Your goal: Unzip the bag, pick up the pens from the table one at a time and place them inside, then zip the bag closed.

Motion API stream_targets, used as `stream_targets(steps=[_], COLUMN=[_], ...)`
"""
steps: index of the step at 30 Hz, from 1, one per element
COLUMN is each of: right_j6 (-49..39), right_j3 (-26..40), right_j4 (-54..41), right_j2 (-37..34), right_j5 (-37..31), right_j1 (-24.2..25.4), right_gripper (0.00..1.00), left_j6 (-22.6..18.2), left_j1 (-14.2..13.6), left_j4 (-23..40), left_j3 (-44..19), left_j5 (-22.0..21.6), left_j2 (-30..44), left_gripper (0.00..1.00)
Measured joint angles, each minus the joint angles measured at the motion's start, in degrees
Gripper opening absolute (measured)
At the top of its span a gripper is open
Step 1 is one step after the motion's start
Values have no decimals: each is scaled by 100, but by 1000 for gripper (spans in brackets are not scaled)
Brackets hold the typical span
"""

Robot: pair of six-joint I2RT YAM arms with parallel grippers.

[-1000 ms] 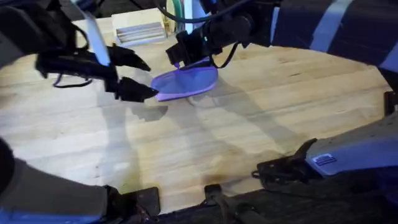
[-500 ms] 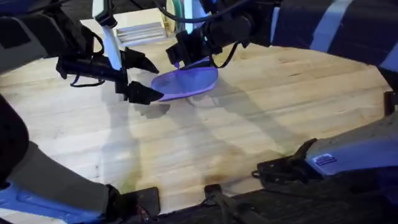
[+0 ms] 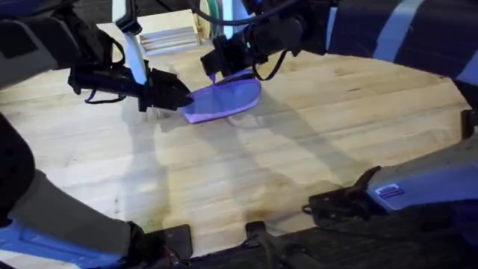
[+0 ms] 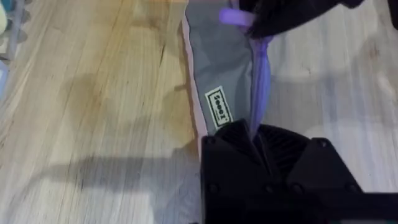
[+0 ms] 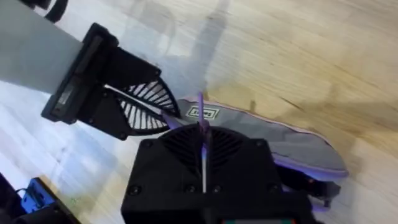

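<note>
- The near part of the table (image 3: 246, 179) is bare plank, with both arm bases at the near edge; no pens can be made out on the wood.
- The bag (image 3: 224, 101) lies well toward the far side, slightly left of centre, with its long axis running left to right. It rests flat on the wood.
- The left gripper (image 3: 175, 93) reaches in from the left and meets the bag's left end. In the left wrist view its fingers (image 4: 233, 146) are pinched together on the purple edge of the bag (image 4: 224, 68), beside a small sewn label (image 4: 218, 107).
- The right gripper (image 3: 224, 63) comes in from the far side over the bag's far right part. In the right wrist view its fingers (image 5: 186, 149) are clamped on a thin purple strip, probably the zipper pull or the zipper edge; which of the two I cannot tell.
- My reading is that the step in hand is zip work with both ends held. Whether it is opening or closing is not clear, since the bag's mouth is hidden.
- To do it well, the left gripper should act as a fixed anchor, keeping the fabric taut along the zipper line.
- The right gripper should travel straight along that line, low and parallel to the table, without lifting.
- Any slack or sideways pull is likely to bunch the fabric and jam the slider, or drag the whole bag.
</note>
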State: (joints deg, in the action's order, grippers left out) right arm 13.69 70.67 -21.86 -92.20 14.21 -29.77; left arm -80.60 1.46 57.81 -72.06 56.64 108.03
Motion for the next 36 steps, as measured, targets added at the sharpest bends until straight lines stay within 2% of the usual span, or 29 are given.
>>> stream_targets(steps=[7,14,20,28,36], right_j6=[2,-19,-224,-443,-601], right_j3=[0,0,0,0,-43], right_j4=[-110,-415,-864,-996,-848], right_j2=[0,0,-2,-12,-717], right_j5=[127,432,416,432,-123], right_j1=[375,1065,1742,2434,3020], right_gripper=[30,31,31,31,30], left_j6=[0,0,0,0,-2], left_j1=[-2,-58,-58,-66,-62], left_j4=[-7,-21,1,-1,25], left_j3=[-1,-21,-21,-21,-18], left_j5=[42,184,105,93,-9], left_j2=[1,0,0,0,2], left_gripper=[41,41,41,42,42])
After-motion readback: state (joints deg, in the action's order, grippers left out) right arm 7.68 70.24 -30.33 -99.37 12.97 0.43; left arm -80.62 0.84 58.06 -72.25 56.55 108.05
